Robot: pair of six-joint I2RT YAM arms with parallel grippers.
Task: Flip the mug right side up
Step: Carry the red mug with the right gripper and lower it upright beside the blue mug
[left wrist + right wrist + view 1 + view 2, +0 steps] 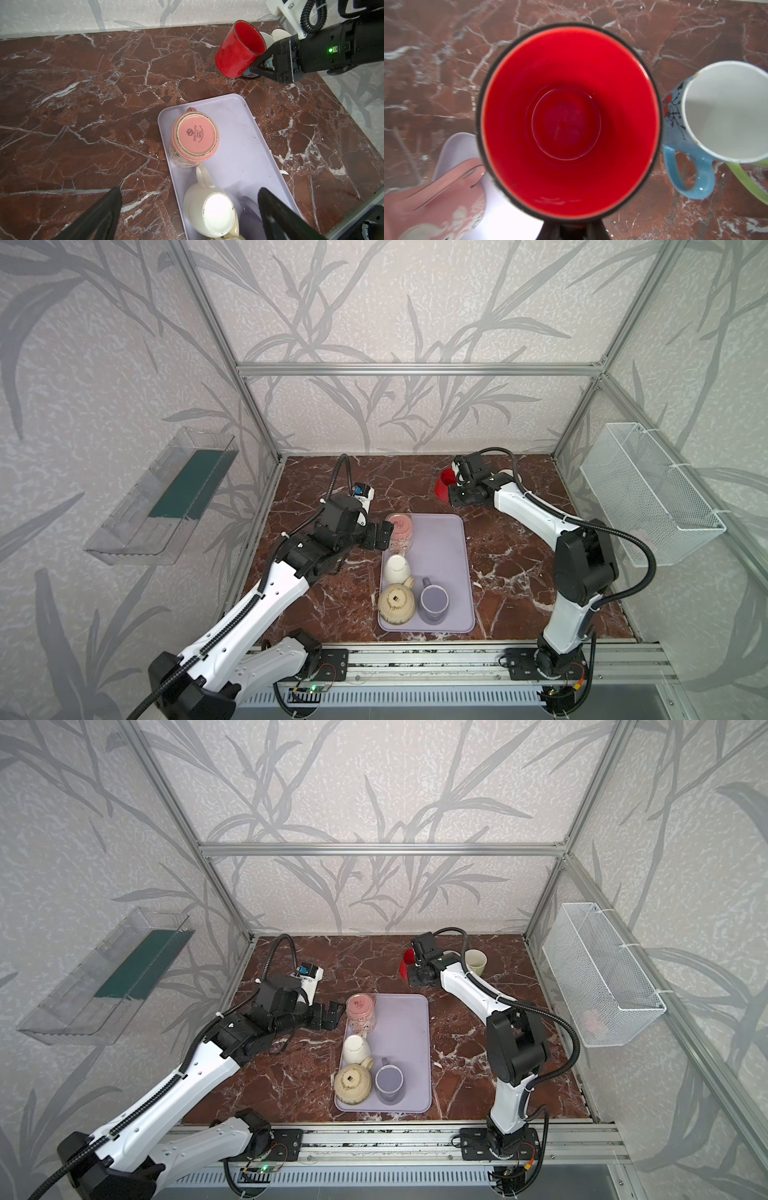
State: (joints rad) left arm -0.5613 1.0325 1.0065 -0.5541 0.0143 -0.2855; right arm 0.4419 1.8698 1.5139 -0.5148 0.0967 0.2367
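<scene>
- We see the red mug (239, 49) over the far right part of the marble table (332, 489), behind the tray's far corner. It is tilted, with its mouth up and to the right. Its dark rim and glossy red inside fill the right wrist view (566, 124). We read no writing on it, and we cannot tell whether its base touches the marble.
- The right gripper (256, 67) has its fingers closed on the red mug's lower side, by the dark handle.
- The pink mug (195, 139) stands bottom up in the far left corner of the lavender tray (245, 145). Its base carries a round logo and the word "spectrum" (the smaller print beneath is too fine for us to read).
- The left gripper (385, 536) hangs just beside the pink mug on its left. Its fingers (97, 218) are spread wide and hold nothing.
- Just in front of the pink mug, on the tray, a white mug (397, 568) sits apparently bottom up.
- Nearer the front stand a beige round mug (397, 603), bottom up with a small unreadable sticker, and a lavender mug (434, 601), mouth up.
- Just beside the red mug, a blue flowered mug (675, 116) stands upright, with a green handle (743, 178) next to it.
- A wire basket (648, 489) hangs on the right wall and a clear bin (166, 497) on the left wall.
</scene>
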